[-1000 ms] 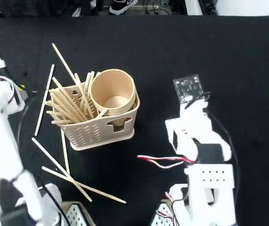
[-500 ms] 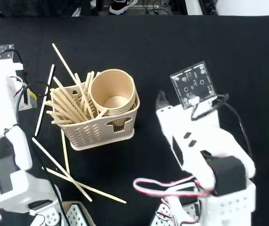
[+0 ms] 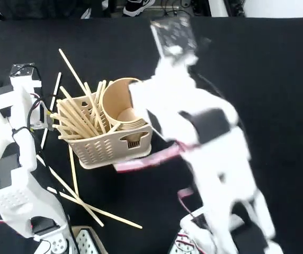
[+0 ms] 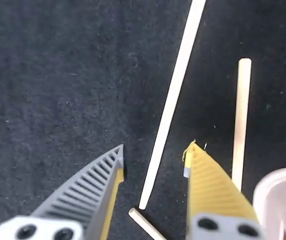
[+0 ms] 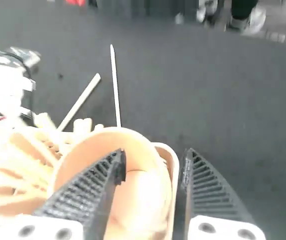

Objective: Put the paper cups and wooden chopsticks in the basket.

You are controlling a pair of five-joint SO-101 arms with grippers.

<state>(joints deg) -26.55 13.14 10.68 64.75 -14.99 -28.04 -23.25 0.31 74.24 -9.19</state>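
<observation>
A stack of paper cups (image 3: pixel 125 100) stands in the right half of the cream basket (image 3: pixel 112 145), with several wooden chopsticks (image 3: pixel 77 116) leaning in the left half. My right gripper (image 5: pixel 150 165) hangs open over the cups' (image 5: pixel 108 175) rim and the basket's wall (image 5: pixel 170 160); in the high view it (image 3: pixel 136 105) is blurred. My left gripper (image 4: pixel 153 165) is open low over the cloth, one loose chopstick (image 4: pixel 168 110) lying between its fingers and a second (image 4: pixel 240 115) just outside. From above, that gripper (image 3: pixel 41 120) sits left of the basket.
More loose chopsticks (image 3: pixel 82 203) lie crossed on the black cloth in front of the basket, and one (image 3: pixel 56 90) lies along its left side. The basket's rim (image 4: pixel 283 195) is close beside my left gripper. Arm bases stand at the near edge.
My right arm swung from the right side of the table up and over the basket to the cups. My left arm moved in toward the chopstick left of the basket.
</observation>
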